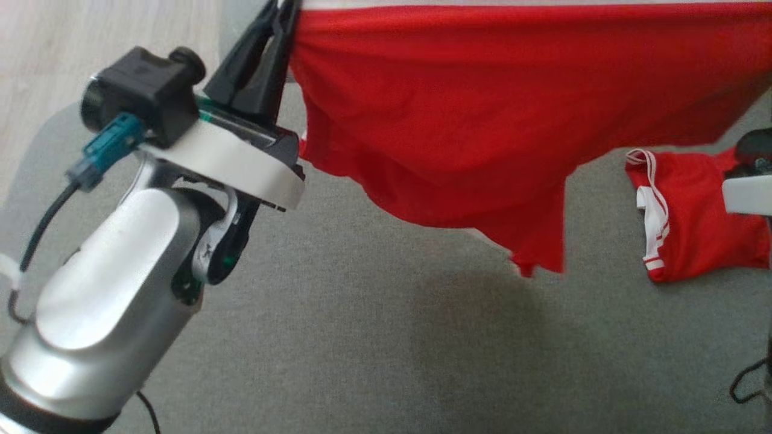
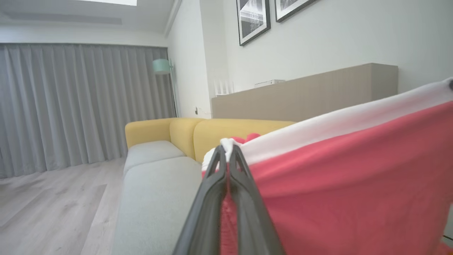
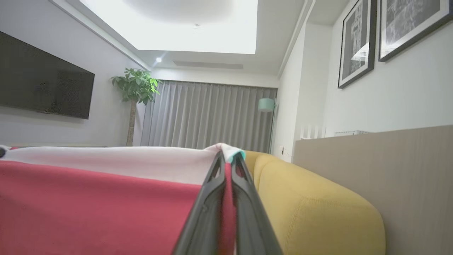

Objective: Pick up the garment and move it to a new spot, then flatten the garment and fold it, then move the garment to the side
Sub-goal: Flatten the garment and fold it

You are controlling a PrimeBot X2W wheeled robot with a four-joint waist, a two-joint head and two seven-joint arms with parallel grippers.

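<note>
Left gripper (image 2: 226, 150) and right gripper (image 3: 226, 158) were both pinched shut on the white edge of the red garment (image 1: 482, 120), stretched above the sofa seat (image 1: 362, 337), so I'd guess mid-move, and next up is lowering it flat.

The red garment (image 1: 470, 120) hangs as a taut curtain between the left pincer (image 2: 227, 152) and the right pincer (image 3: 228, 159), both clamped on its white-edged top hem, and it blocks any straight path across the upper part of the head view. Below its drooping lowest corner the grey sofa seat (image 1: 362, 337) lies bare through the middle, hemmed at the left by the silver left forearm (image 1: 108, 301) and at the right by a second red garment (image 1: 693, 211) on the cushion and a dark cable (image 1: 748, 380). Behind the cloth the yellow backrest (image 3: 318, 212) closes the far side.
</note>
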